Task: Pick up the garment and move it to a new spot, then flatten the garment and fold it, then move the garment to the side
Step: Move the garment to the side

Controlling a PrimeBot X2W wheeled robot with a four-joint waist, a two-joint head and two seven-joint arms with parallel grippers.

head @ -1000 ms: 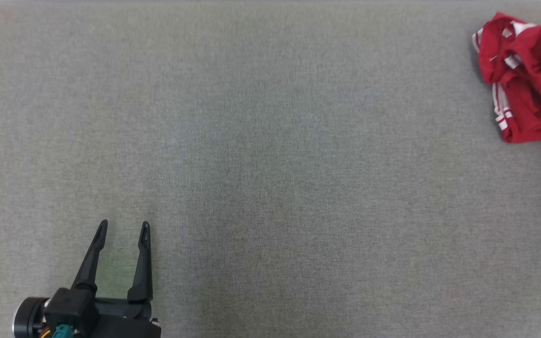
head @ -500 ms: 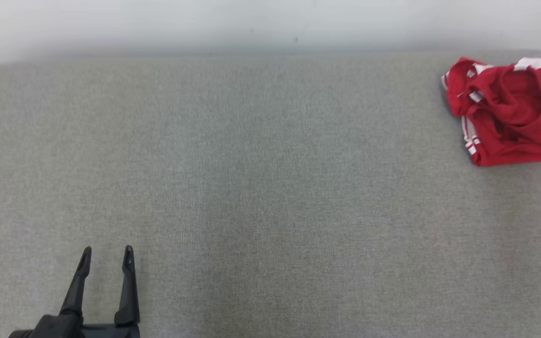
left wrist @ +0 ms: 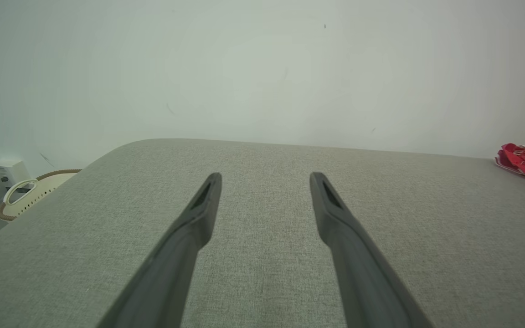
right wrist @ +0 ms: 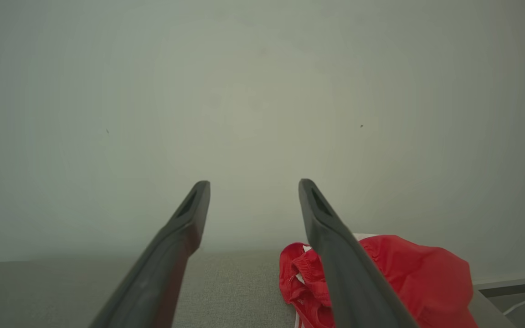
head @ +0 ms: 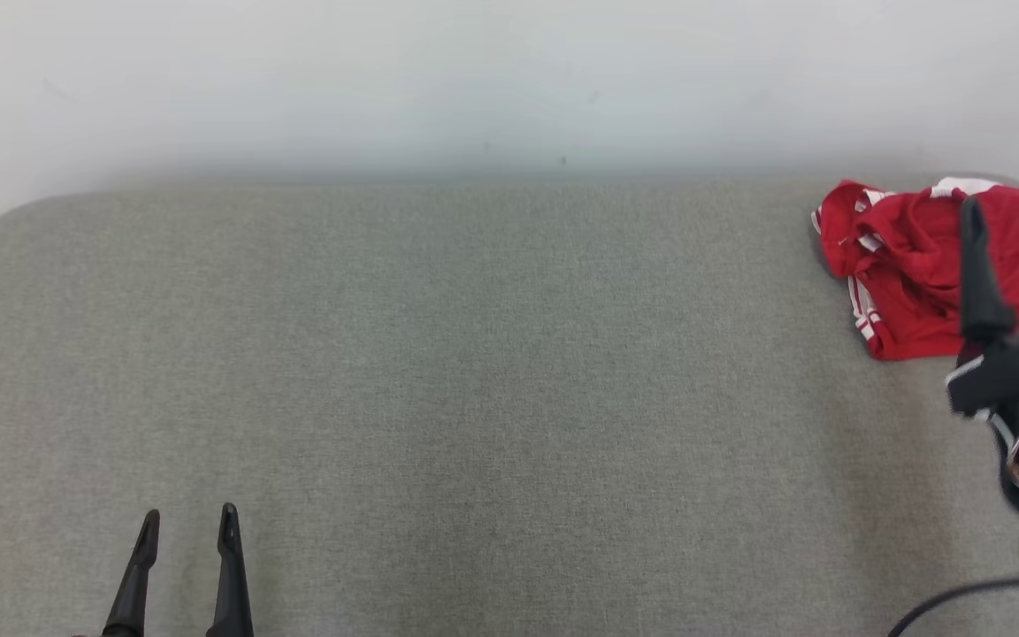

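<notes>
Fingers [right wrist: 335, 259] slim, dark, tapered; garment [head: 903, 265] crumpled red cloth, wht stripes.

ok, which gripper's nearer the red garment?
Right. The right gripper hangs open high above the table, short of the red garment, fingertips overlapping it in the head view, nothing gripped. The left gripper, also open, is far across the grey surface, near left.
</notes>
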